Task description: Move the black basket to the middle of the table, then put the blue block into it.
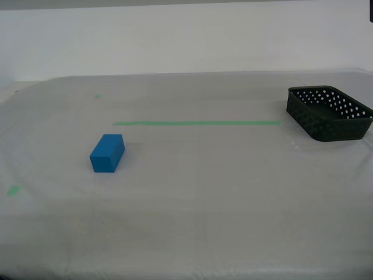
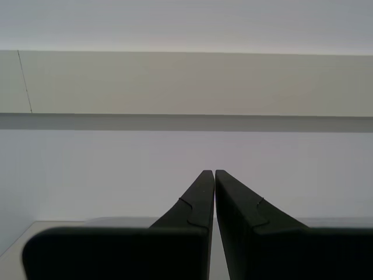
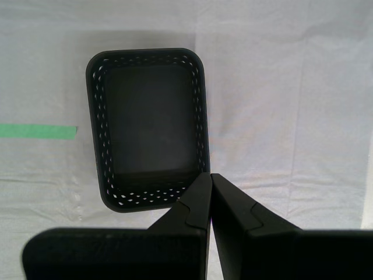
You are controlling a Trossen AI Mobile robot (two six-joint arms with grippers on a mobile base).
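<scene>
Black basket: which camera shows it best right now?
The first wrist view: it looks straight down into the black basket, showing its whole rim and empty floor, just beyond my first gripper. The exterior view shows it only obliquely at the exterior view's far right edge. The second wrist view shows none of it.

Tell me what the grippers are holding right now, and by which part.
Nothing. My first gripper hangs shut above the basket, my second gripper is shut on air.

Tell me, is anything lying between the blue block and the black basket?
Only bare cloth and the long green tape line lie between the blue block and the black basket, as the exterior view shows.
</scene>
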